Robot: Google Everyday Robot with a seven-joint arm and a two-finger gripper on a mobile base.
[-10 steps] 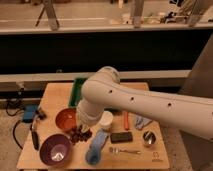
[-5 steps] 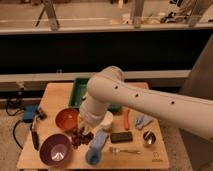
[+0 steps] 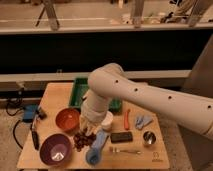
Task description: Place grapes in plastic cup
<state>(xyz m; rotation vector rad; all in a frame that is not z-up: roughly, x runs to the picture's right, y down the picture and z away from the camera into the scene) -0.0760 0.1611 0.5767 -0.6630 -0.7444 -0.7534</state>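
The plastic cup (image 3: 96,147) lay on its side on the counter (image 3: 55,97), toward the front edge. Its long axis ran on a slant from upper right to lower left in the camera view, with the round rim at the lower, nearer end and the base pointing back toward the white cup (image 3: 107,120). The grapes (image 3: 82,140) showed in the view as a dark clump just left of the cup's upper half, between the purple bowl (image 3: 55,149) and the cup, below the orange bowl (image 3: 66,119). The pincer (image 3: 86,130) was directly above the bunch at the end of the white arm (image 3: 150,97), which reached in from the right and bent steeply down. Whether the pincer was spread or pressed together could not be told, nor whether the bunch hung from it or rested on the wood. Compared with a second earlier, the grapes had come lower in the view, from beside the orange bowl toward the front of the counter, and the wrist had moved with them. The cup had kept its place and its slant.
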